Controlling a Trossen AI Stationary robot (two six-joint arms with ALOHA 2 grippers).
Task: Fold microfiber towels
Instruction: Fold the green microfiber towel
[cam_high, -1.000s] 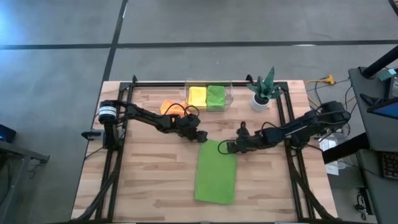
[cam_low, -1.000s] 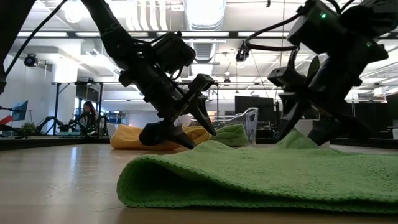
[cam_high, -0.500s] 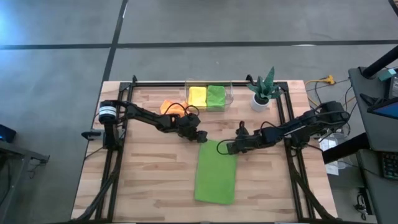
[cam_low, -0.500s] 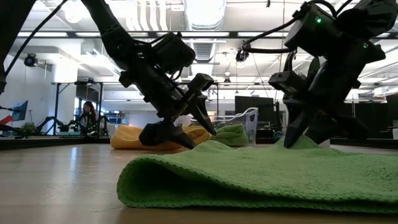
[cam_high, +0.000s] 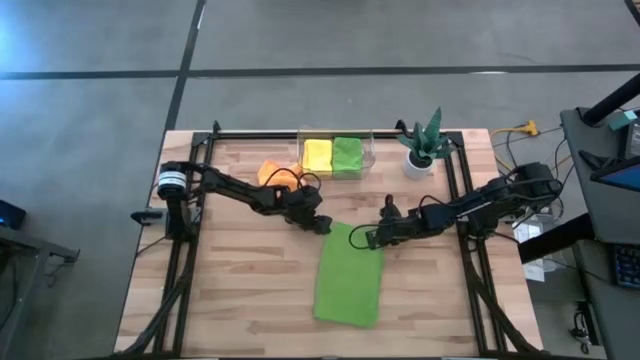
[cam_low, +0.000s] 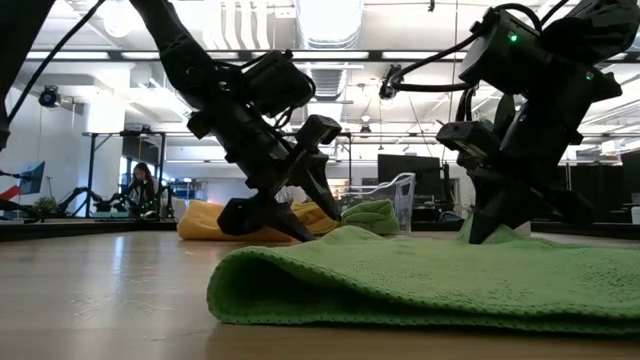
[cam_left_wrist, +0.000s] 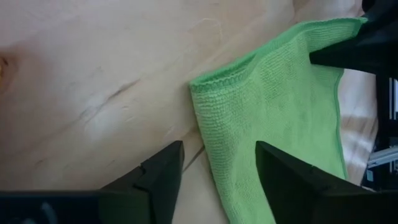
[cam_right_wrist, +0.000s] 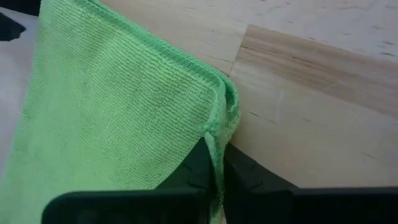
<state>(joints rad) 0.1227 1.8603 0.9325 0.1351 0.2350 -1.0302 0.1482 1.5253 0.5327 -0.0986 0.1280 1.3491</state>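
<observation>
Lying lengthwise down the middle of the table (cam_high: 230, 290), the green towel (cam_high: 348, 275) is already doubled into a long strip whose axis runs from its far end, between the two grippers, toward the near edge of the table. By my reading, the next fold has to carry that far end along this axis onto the near end, so both far corners matter.

Both arms reach in from opposite sides and meet at that far end. The right gripper (cam_high: 375, 238) sits on the far right corner; its wrist view shows the fingers clenched on the towel's edge, the cloth bunching up between them. The left gripper (cam_high: 322, 224) is at the far left corner, lying just beside it on the outer side. Its wrist view shows the fingers (cam_left_wrist: 158, 177) parted, the left edge of the towel running between them, not yet pinched.

So the right side is secured and the left is not. The towel lies inward from the left gripper, toward the right arm, and I judge that gripper must close on its corner before any lift, or the strip will be dragged askew.

Farther back, a yellow towel (cam_high: 317, 154) and a second green towel (cam_high: 347, 154) lie folded side by side in a clear bin (cam_high: 371, 150), and an orange towel (cam_high: 274, 173) lies crumpled behind the left arm.
</observation>
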